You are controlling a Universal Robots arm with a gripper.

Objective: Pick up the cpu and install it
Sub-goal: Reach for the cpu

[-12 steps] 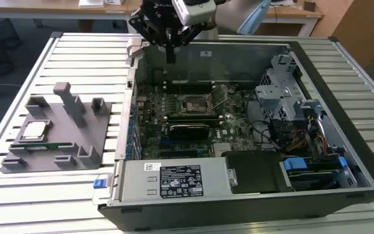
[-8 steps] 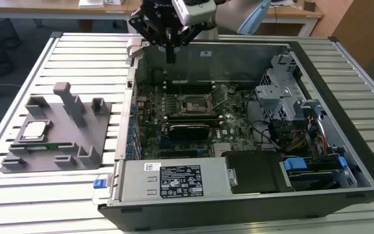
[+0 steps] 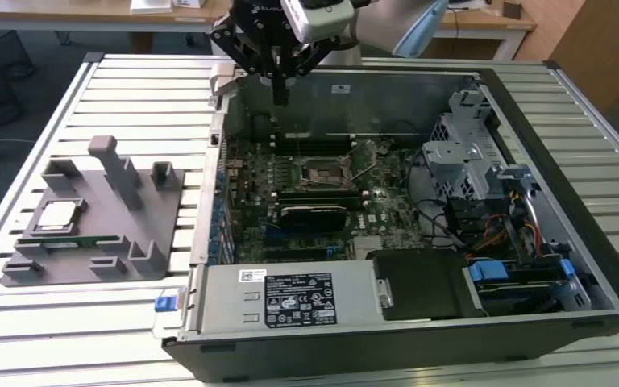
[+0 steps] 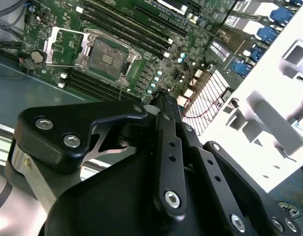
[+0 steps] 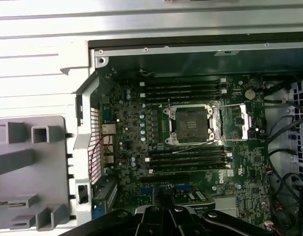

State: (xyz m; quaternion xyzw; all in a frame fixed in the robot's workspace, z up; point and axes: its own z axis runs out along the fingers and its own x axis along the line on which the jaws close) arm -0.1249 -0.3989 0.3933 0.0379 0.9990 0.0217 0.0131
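Open pc case (image 3: 396, 348) lies flat mid-table. Inside the case: motherboard with the black socket (image 3: 324, 171), its metal frame flipped open and contacts exposed in both wrist views (image 5: 191, 125) (image 4: 105, 59). RAM slots flank the socket. Drive cage (image 3: 460, 153) and a cable tangle (image 3: 471, 230) sit on the case's side toward the exterior view's right, the power supply (image 3: 288, 298) along its near edge.

Outside the case, on the exterior view's left: gray holder (image 3: 126, 181). The cpu (image 3: 55, 215) lies flat on it, silver top up, with the memory stick (image 3: 73, 240) just beside it.

The hand (image 3: 280, 95) hangs above the motherboard, well apart from the cpu. Its fingers look pinched together with nothing between them, though the second wrist view (image 4: 159, 98) is mostly linkage, so I'm not certain.

The case wall stands between the hand and the holder.

The table (image 3: 126, 97) is pale slatted metal. Wooden desks (image 3: 482, 20) stand beyond the case, on carpet.
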